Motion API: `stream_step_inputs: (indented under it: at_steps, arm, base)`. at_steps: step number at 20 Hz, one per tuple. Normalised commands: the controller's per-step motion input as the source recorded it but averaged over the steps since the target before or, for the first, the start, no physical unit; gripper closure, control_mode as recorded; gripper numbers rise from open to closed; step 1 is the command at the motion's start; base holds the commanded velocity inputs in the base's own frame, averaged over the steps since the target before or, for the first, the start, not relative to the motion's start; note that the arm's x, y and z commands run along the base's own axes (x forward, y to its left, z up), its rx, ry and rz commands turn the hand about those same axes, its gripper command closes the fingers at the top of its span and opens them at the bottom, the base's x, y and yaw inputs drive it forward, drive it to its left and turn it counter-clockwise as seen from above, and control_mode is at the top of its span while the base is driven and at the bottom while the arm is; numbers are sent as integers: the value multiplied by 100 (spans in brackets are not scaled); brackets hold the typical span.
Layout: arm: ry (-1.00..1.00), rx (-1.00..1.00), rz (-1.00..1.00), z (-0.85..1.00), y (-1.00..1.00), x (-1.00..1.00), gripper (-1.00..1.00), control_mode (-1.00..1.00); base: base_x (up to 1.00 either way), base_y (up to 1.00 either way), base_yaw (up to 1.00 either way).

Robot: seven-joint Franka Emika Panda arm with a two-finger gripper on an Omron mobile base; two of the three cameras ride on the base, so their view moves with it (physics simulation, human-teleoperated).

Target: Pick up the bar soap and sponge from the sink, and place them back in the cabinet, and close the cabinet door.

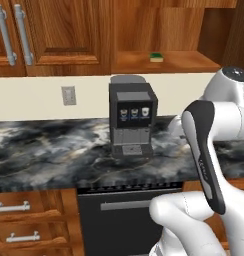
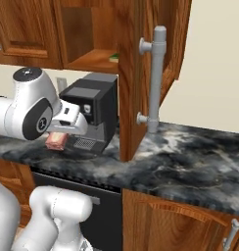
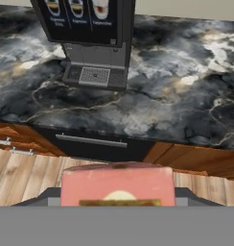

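— What stands around the arm in this kitchen?
— A black coffee machine (image 1: 132,120) sits at centre frame on the dark marbled counter (image 1: 49,150), a black dishwasher front (image 1: 116,220) below it. A grey wall outlet (image 1: 69,95) shows at left.

— And what blocks the way?
— In the right base view the open cabinet door (image 2: 133,83), with its long silver handle (image 2: 155,78), juts out at centre, edge-on to the camera.

— Where is the sponge?
— The sponge (image 1: 156,57) lies flat on the cabinet (image 1: 166,35) shelf, upper right of the left base view, long axis across the frame.

— And the soap?
— The gripper (image 2: 60,135) is clenched on the pink bar soap (image 3: 118,184). The bar lies broadside along the bottom of the hand view.
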Motion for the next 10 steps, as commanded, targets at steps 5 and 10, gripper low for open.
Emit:
stream_step_inputs:
  at_steps: [5,10]
  arm:
    - [0,0,0,0,0,0,100,100]
    - [0,0,0,0,0,0,100,100]
  base:
    - [6,-17,0]
    - [0,-1,0]
